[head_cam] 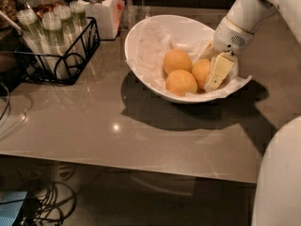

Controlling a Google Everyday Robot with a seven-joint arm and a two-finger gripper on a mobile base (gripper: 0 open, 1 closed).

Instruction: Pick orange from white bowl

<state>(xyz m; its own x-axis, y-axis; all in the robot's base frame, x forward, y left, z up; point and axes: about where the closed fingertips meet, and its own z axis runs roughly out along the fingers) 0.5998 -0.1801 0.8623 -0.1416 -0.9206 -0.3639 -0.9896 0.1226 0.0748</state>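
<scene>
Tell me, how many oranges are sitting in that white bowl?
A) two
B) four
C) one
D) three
D: the white bowl holds a back orange, a front orange and a right orange, with the gripper down inside the bowl at the right orange.

So the bowl [155, 36] sits on the surface [94, 121], rack [56, 46] out at its 9 o'clock. In the bowl, orange [201, 72] is at 3 o'clock of two others [177, 60], gripper [215, 74] just beside its 3 o'clock side.
</scene>
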